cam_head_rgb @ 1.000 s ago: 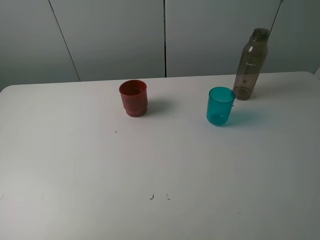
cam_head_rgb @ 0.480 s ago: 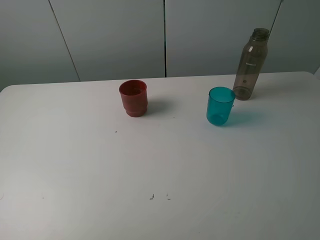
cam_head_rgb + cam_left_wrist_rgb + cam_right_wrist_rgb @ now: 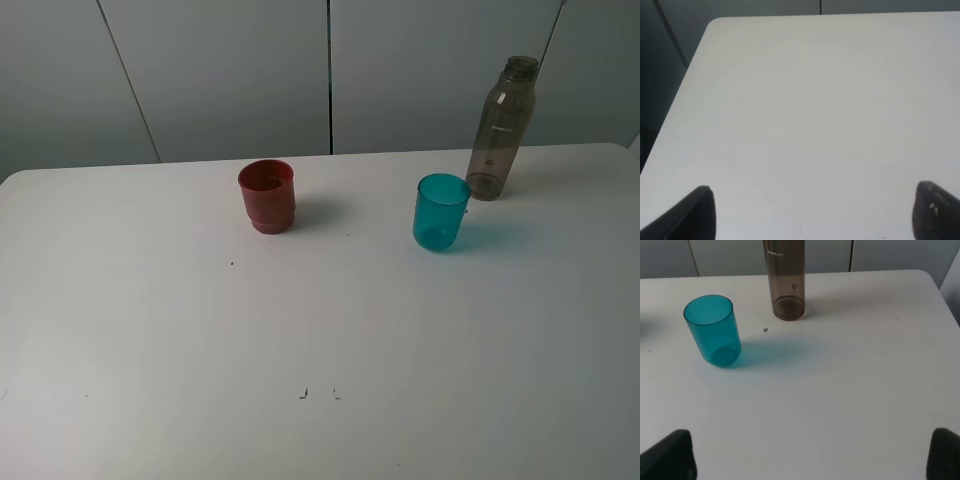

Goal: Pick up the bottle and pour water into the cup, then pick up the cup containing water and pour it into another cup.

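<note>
With both the left gripper (image 3: pixel 810 212) and the right gripper (image 3: pixel 812 455) spread wide and empty, the tall bottle (image 3: pixel 501 128) stood uncapped at the table's (image 3: pixel 320 330) far right, just behind the cup (image 3: pixel 440 212), and looked liable to topple into it under a clumsy grab.

Your high camera looks down across the tabletop (image 3: pixel 150 330) toward the back wall. Your right wrist camera, low and near, shares its cup (image 3: pixel 440 211) and bottle (image 3: pixel 502 128); your left sees only bare tabletop.
</note>
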Controlling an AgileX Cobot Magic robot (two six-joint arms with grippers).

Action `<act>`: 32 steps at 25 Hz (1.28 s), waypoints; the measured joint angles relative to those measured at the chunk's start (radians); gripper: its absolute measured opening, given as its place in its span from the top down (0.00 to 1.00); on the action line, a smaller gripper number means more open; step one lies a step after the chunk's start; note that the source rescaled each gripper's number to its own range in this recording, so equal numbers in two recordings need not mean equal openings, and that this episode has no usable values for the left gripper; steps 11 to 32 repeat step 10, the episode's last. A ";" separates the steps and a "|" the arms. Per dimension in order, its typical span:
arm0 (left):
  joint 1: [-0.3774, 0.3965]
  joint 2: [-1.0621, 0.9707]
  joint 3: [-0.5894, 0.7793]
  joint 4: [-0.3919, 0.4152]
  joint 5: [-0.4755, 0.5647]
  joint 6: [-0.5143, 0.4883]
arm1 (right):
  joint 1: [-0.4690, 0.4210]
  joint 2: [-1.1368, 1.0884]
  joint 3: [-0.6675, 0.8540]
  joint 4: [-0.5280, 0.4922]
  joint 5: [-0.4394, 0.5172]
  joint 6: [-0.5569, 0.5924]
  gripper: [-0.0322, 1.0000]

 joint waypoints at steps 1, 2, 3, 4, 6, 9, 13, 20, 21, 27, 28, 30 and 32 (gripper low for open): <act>0.000 0.000 0.000 0.000 0.000 0.000 | 0.000 0.000 0.000 0.000 0.000 0.000 0.00; 0.000 0.000 0.000 0.000 0.000 0.000 | 0.000 0.000 0.000 0.000 0.000 0.000 0.00; 0.000 0.000 0.000 0.000 0.000 0.000 | 0.000 0.000 0.000 0.000 0.000 0.000 0.00; 0.000 0.000 0.000 0.000 0.000 0.000 | 0.000 0.000 0.000 0.000 0.000 0.000 0.00; 0.000 0.000 0.000 0.000 0.000 0.000 | 0.000 0.000 0.000 0.000 0.000 0.000 0.00; 0.000 0.000 0.000 0.000 0.000 0.000 | 0.000 0.000 0.000 0.000 0.000 0.000 0.00; 0.000 0.000 0.000 0.000 0.000 0.000 | 0.000 0.000 0.000 0.000 0.000 0.000 0.00; 0.000 0.000 0.000 0.000 0.000 0.000 | 0.000 0.000 0.000 0.000 0.000 0.000 0.00; 0.000 0.000 0.000 0.000 0.000 0.000 | 0.000 0.000 0.000 0.000 0.000 0.000 0.00; 0.000 0.000 0.000 0.000 0.000 0.000 | 0.000 0.000 0.000 0.000 0.000 0.000 0.00; 0.000 0.000 0.000 0.000 0.000 0.000 | 0.000 0.000 0.000 0.000 0.000 0.000 0.00; 0.000 0.000 0.000 0.000 0.000 0.000 | 0.000 0.000 0.000 0.000 0.000 0.000 0.00; 0.000 0.000 0.000 0.000 0.000 0.000 | 0.000 0.000 0.000 0.000 0.000 0.000 0.00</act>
